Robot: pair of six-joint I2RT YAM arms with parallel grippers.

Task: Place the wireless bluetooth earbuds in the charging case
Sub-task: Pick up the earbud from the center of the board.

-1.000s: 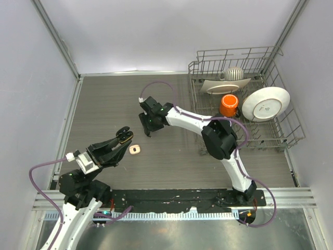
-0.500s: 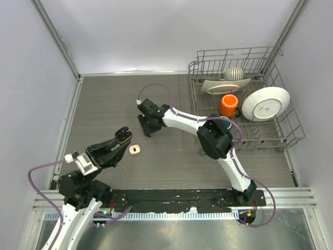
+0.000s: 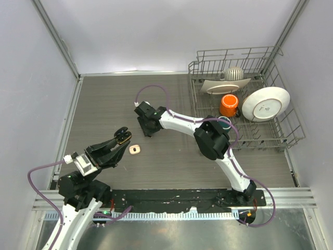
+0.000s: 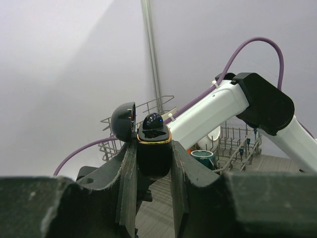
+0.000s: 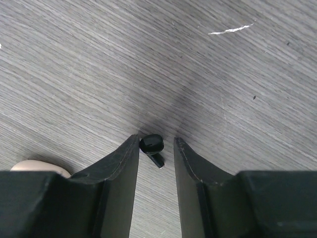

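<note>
**Black bud sat btwn R fingers, black case held in L**

A grey wood-look table [image 3: 104, 104] is seen from the top. A wire dish rack [image 3: 270, 141] is set at its far R corner. A big white plate [image 3: 265, 103] and an orange mug [image 3: 229, 105] are kept in the rack.

The R arm [image 3: 182, 121] is stretched out to the L, across the middle of the table. The L arm [image 3: 78, 182] is bent low nr the L front edge.

The L gripper [image 3: 123, 136] is lifted off the table & pointed up at a slant. It is closed tight on a black charging case [image 4: 153, 158] w/ a gold rim. The case is held upright and its lid [image 4: 124, 121] is tipped open to the L. A shiny dark round bit is seen at the top of the case; it can't be told if that is a bud.

The R gripper [image 3: 144, 130] is pointed down at the table. Its jaws are kept a little apart, not shut.

A small beige thing [image 3: 135, 149] is laid flat on the table, just beside the L gripper's tip and nr the R gripper.

A black earbud [image 5: 151, 144] is laid on the table right btwn the R fingers [image 5: 121, 163]. A thin gap is seen on the R side only, so it is not gripped.
</note>
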